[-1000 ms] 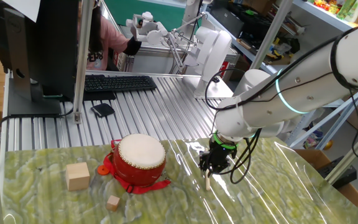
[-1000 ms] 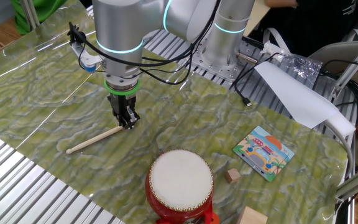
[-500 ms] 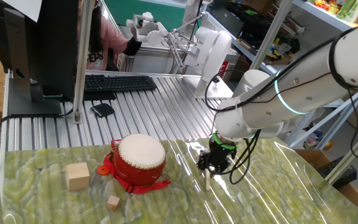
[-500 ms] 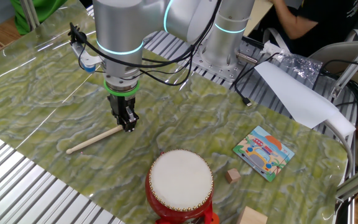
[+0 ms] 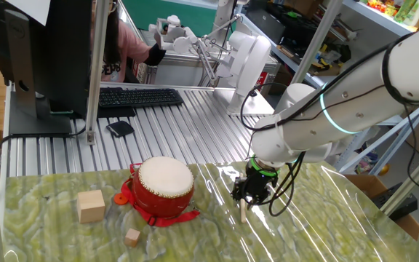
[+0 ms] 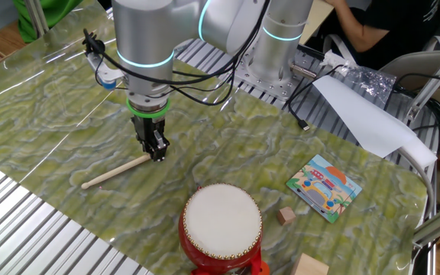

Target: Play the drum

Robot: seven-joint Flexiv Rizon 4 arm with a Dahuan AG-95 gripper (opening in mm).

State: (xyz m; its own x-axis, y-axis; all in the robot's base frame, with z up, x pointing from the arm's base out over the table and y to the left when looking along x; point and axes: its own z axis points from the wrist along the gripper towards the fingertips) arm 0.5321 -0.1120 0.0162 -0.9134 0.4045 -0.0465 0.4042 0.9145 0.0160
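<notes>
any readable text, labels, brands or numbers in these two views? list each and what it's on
None can be read for certain.
Pink shirt of the person behind the monitor: dark lettering, too blurred and partly hidden.
Picture card on the table: colourful cartoon print, no legible words.
Keyboard: key legends too small.
Drum, wooden stick and robot arm: no visible markings.

Bright, even indoor light; both views sharp.

White glare streaks the glossy green mat [image 5: 318,218] just beside the gripper [image 5: 247,195], and again on the mat's far edge in the other fixed view. The drum [image 6: 221,229] casts only a soft, faint shadow. No motion blur; background shelves look slightly soft.
</notes>
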